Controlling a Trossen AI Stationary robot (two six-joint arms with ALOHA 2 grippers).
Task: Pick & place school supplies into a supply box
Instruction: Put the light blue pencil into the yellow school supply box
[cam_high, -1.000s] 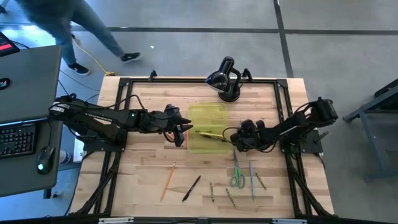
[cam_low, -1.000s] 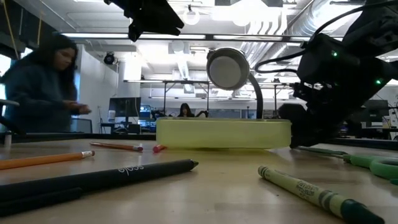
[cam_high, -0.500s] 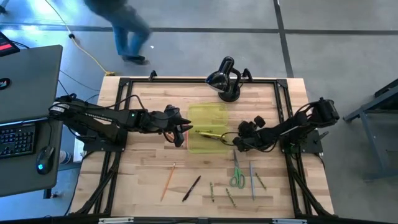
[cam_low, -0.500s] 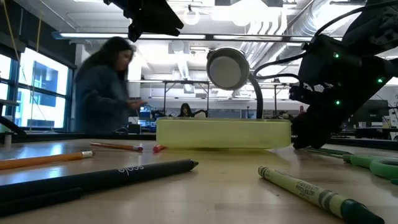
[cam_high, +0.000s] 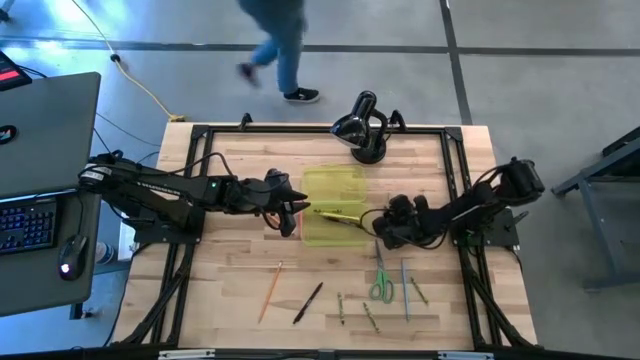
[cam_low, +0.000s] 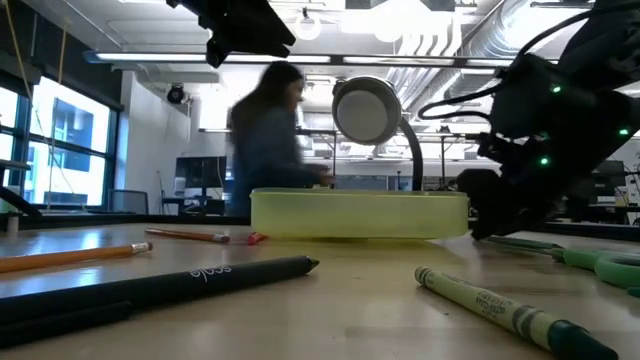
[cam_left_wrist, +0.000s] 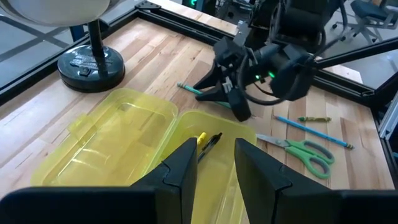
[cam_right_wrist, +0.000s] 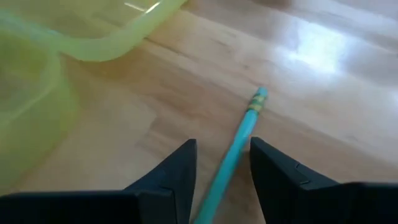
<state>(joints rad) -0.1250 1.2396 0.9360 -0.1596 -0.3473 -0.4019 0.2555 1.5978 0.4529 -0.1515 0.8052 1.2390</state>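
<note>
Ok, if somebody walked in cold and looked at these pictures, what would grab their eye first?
Probably the open yellow-green supply box mid-table, with a yellow pen and a dark one already inside. Next, the right pincer low beside the box, its open fingers straddling a teal pencil on the wood, while the left pincer hangs over the box's other side. Then the green-handled scissors and loose pencils along the near edge, and a blurred person walking past beyond the table.

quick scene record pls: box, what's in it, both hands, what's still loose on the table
box: yellow-green case, lid open, mid-table
in box: yellow pen, black pen
left hand: open, empty, hovering at box's left edge
right hand: open, low at box's right, teal pencil between the fingers, not gripped
loose: scissors, orange pencil, black marker, other pencils and crayons at front
other: person walking behind table
</note>
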